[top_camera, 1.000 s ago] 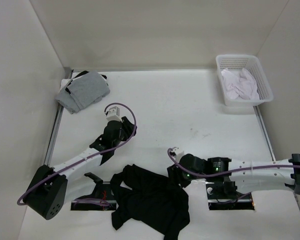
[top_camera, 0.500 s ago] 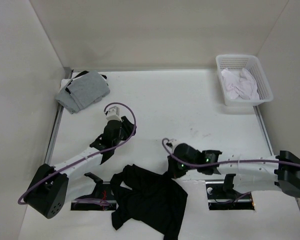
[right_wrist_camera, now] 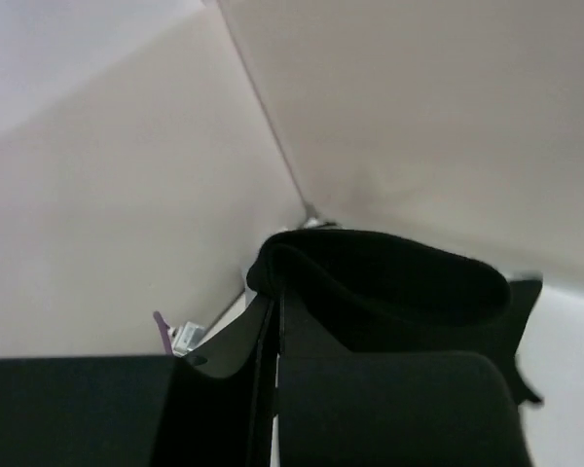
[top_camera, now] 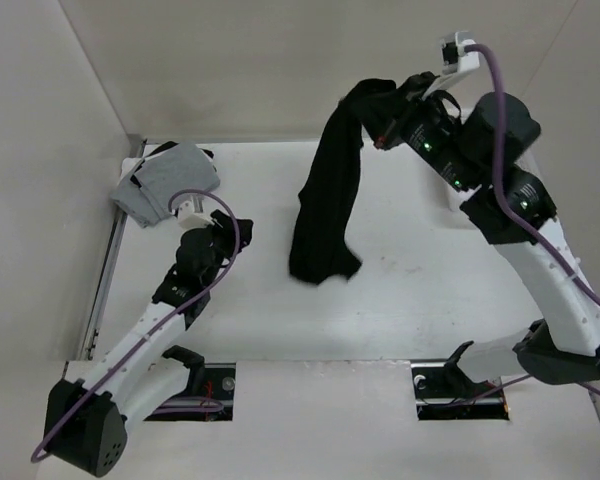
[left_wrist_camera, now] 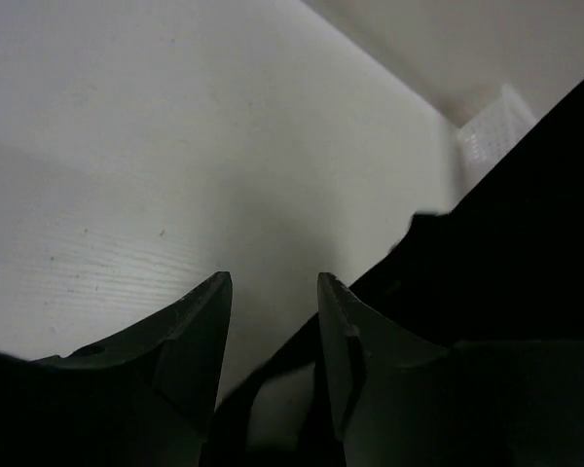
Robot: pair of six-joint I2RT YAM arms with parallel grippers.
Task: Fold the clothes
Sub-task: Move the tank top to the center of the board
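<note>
Bench [top_camera: 400,300] walled in on left, far and right sides; near edge has two cut-outs where the arm bases sit. Wide bare stretch across middle and near half, free for moving.

Grey garments [top_camera: 168,180] piled in far-left corner, tight against the left edge rail. White basket [left_wrist_camera: 494,136] at far right by the wall; from above it's mostly hidden behind the right arm.

Right tool [top_camera: 385,118] held high over the far side of the bench, jaws clamped on the black top [top_camera: 330,190], pinching it at one end. In the wrist view the fabric bunches over the closed fingertips [right_wrist_camera: 273,292].

Black top hangs as a narrow bunched column. Long axis close to vertical, and from above it runs from far-right at the grip down to near-left. Lower end sits about mid-bench; can't tell whether it touches the surface.

Left tool [top_camera: 238,230] low over the left part of the bench, pointing toward the hanging fabric, near its lower end but apart from it. Jaws stand apart with nothing between them, fingers [left_wrist_camera: 200,336] over bare bench.
</note>
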